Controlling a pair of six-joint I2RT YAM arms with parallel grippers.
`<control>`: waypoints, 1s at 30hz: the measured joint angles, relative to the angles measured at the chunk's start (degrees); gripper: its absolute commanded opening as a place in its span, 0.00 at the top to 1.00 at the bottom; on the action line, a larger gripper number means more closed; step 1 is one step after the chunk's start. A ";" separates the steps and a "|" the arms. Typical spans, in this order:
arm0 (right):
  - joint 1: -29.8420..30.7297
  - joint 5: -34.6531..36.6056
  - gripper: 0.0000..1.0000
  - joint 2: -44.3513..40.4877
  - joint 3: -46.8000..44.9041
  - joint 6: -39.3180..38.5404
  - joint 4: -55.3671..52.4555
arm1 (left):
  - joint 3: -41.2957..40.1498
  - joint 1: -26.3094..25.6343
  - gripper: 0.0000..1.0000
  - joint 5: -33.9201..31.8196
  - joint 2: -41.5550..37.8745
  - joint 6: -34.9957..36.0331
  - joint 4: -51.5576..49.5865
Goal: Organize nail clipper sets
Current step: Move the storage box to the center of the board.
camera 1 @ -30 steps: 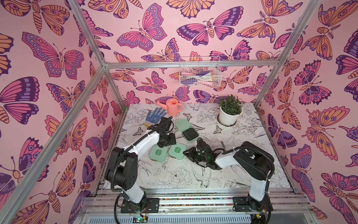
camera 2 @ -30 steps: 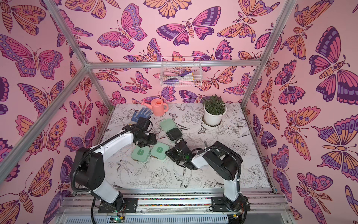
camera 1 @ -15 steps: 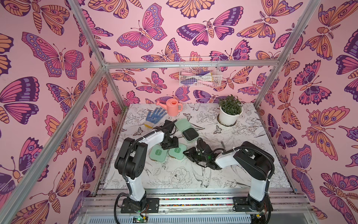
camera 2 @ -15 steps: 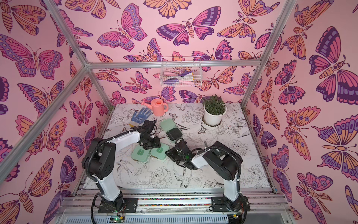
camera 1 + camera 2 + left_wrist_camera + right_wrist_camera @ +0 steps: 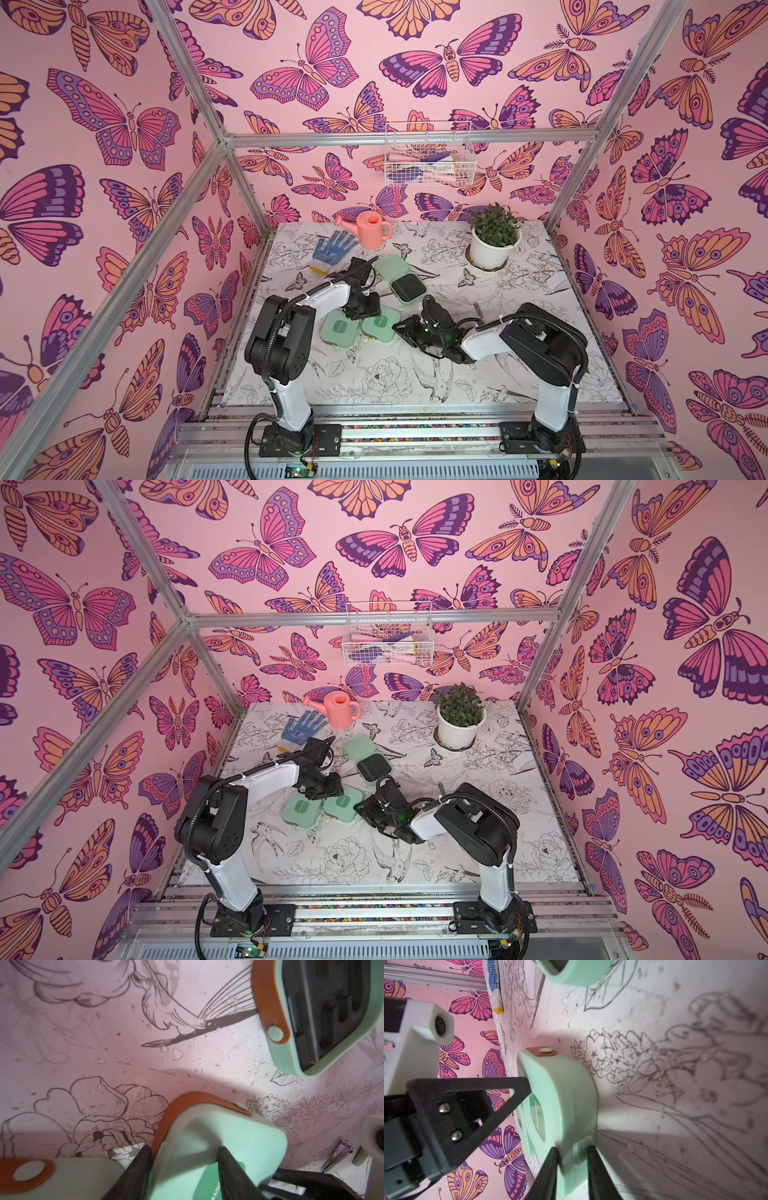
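Two closed mint-green cases lie side by side in both top views, one to the left (image 5: 338, 330) and one to the right (image 5: 379, 326). Behind them a third case (image 5: 401, 276) lies open, showing its black tray. My right gripper (image 5: 572, 1148) is shut on the right edge of the right closed case (image 5: 560, 1095). My left gripper (image 5: 184, 1148) is open over that same case (image 5: 218, 1136). One finger is beside its orange-strapped edge and the other rests on its lid. A slim grey tool (image 5: 478, 308) lies on the mat to the right.
A pink watering can (image 5: 372, 228) and a blue dotted glove (image 5: 332, 249) sit at the back left. A potted plant (image 5: 494, 241) stands at the back right. A wire basket (image 5: 428, 160) hangs on the back wall.
My left gripper has moved forward and down from near the open case onto the right closed case, and its jaws have narrowed. The right arm has stayed put on that case.
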 measured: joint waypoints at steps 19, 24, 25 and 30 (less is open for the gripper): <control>-0.02 0.28 0.78 1.68 2.80 -0.15 -0.46 | 1.27 0.28 0.47 -1.49 1.84 0.17 5.20; 0.00 -0.13 0.76 2.12 5.75 -0.24 -4.63 | 3.21 0.28 0.47 -1.77 3.89 0.20 8.02; 0.00 -0.31 0.76 2.25 6.23 -0.33 -5.22 | 3.52 0.28 0.47 -1.81 4.17 0.24 8.28; -0.02 -2.47 0.76 4.31 11.37 -1.29 -9.94 | 6.86 0.52 0.46 -1.97 6.64 0.87 10.01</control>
